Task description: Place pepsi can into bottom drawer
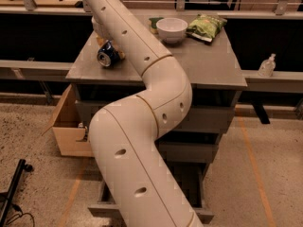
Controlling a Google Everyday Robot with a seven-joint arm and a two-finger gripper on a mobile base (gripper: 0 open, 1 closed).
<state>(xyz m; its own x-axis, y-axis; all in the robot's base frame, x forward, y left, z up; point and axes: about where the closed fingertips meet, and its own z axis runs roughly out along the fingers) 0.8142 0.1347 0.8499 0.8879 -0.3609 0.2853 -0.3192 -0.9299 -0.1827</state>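
Tilted pepsi can [107, 56] at hand [111, 48]

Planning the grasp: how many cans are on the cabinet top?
1: the can is near the left edge of the top, the claw right at it. The arm may hide others.
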